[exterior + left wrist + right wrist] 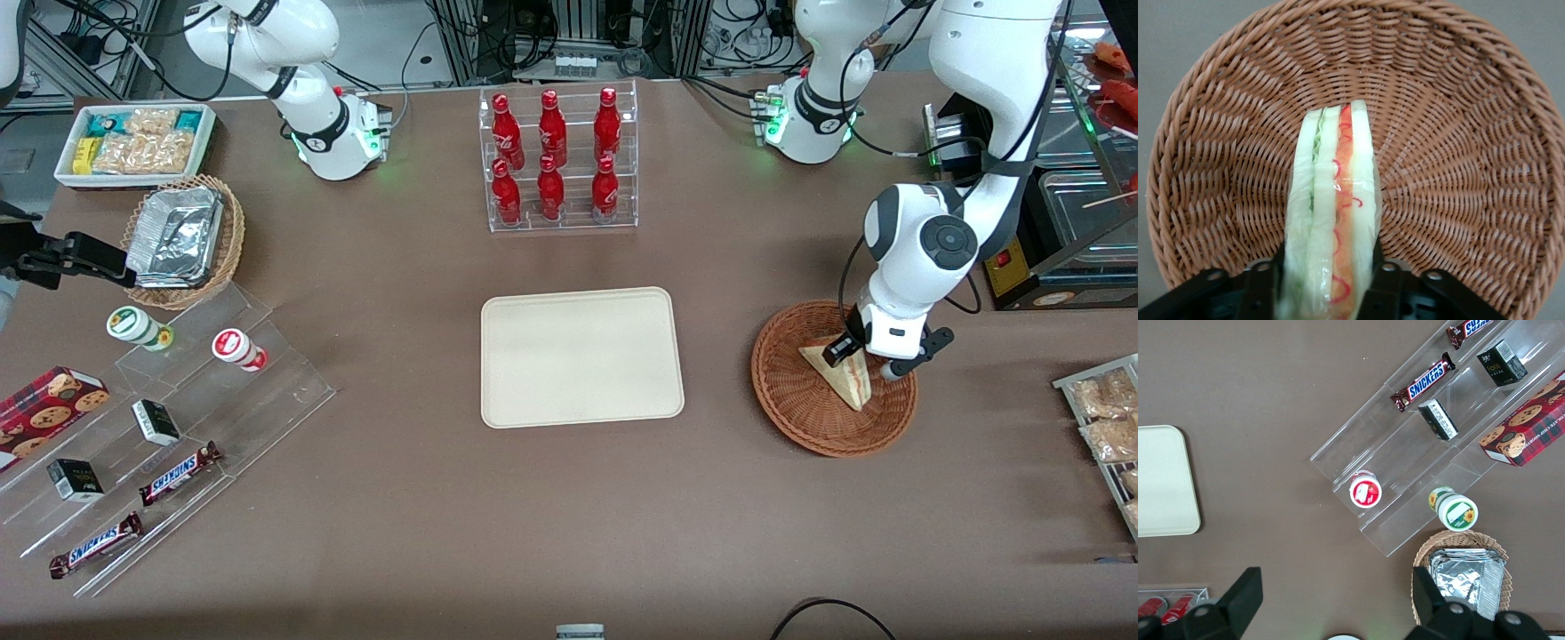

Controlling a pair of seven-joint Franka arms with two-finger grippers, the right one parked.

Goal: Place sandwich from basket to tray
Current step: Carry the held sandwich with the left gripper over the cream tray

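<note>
The sandwich point(849, 380) is a white bread wedge standing on edge in the reddish-brown woven basket point(800, 400), toward the working arm's end of the table. My left gripper point(867, 363) is down in the basket, its two fingers pressed against the sandwich's two bread faces. In the left wrist view the sandwich point(1335, 200) shows its orange and green filling edge between the black fingers point(1383, 287), with the basket point(1458, 167) weave around it. The cream tray point(582, 356) lies flat and bare at the table's middle, beside the basket.
A clear rack of red bottles point(556, 160) stands farther from the front camera than the tray. A stepped acrylic stand with snacks point(160, 427), a tan basket of foil containers point(182, 236) and a white snack bin point(133, 142) lie toward the parked arm's end. Snack packets point(1107, 418) lie near the basket.
</note>
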